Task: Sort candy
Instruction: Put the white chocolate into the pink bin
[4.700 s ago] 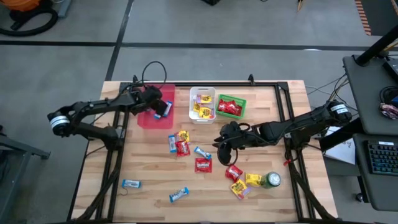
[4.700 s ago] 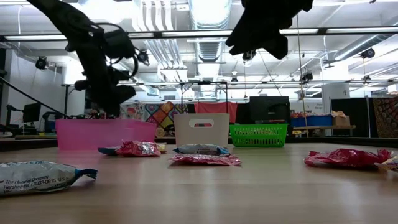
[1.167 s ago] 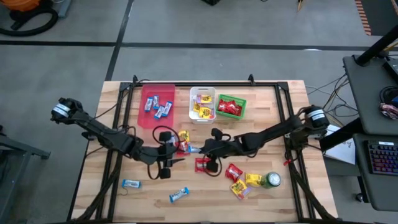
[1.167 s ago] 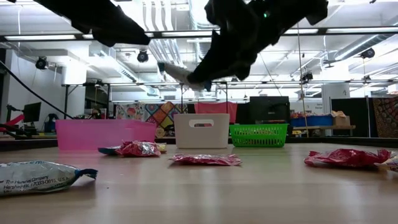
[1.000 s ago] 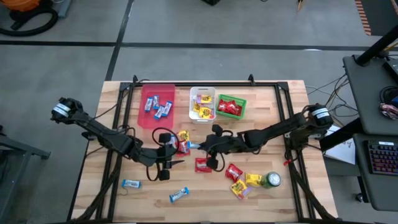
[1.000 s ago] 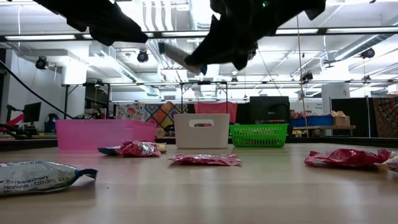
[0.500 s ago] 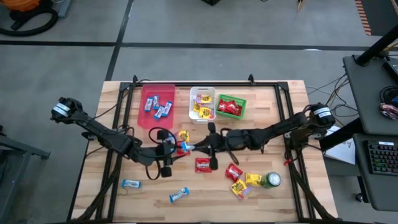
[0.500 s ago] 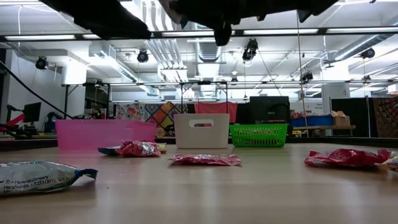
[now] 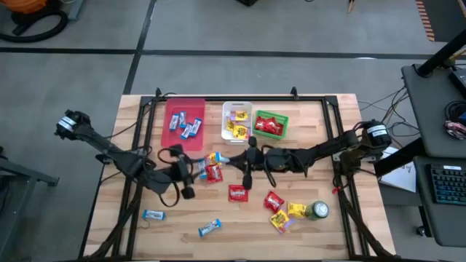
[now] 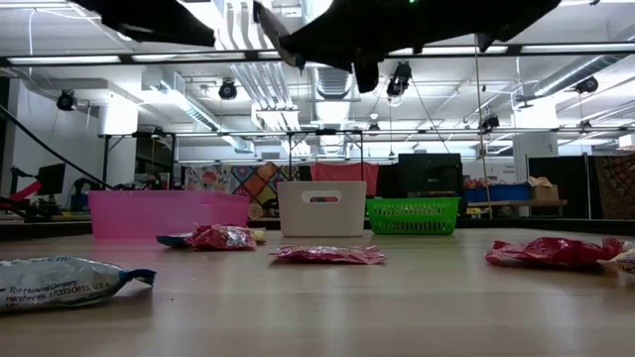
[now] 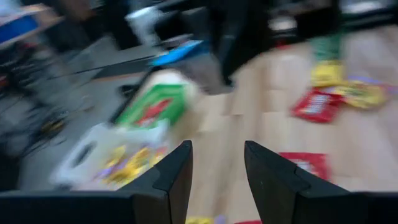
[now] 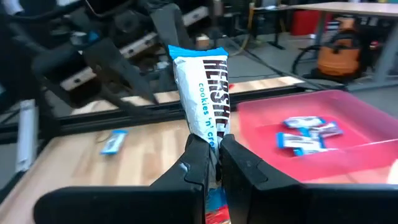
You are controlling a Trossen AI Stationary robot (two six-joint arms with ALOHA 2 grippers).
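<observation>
The wooden table (image 9: 320,131) carries three bins along its far edge: a pink bin (image 9: 182,124) with several blue-and-silver bars in it, a white bin (image 9: 237,121) with yellow packets, and a green bin (image 9: 270,124) with red ones. Both dark arms reach in over the middle. The right gripper (image 12: 211,163) is pinched tight on a blue-and-silver bar (image 12: 203,92), holding it roughly level in the air above the table, near the pink bin. The left gripper (image 11: 217,163) hangs above the table's left-centre with its fingers apart and, as far as the smeared wrist view lets me judge, nothing between them. Loose candy (image 9: 237,193) lies scattered: red and yellow packets mid-table, two blue bars near the front-left. A green can (image 9: 317,211) stands front-right.
</observation>
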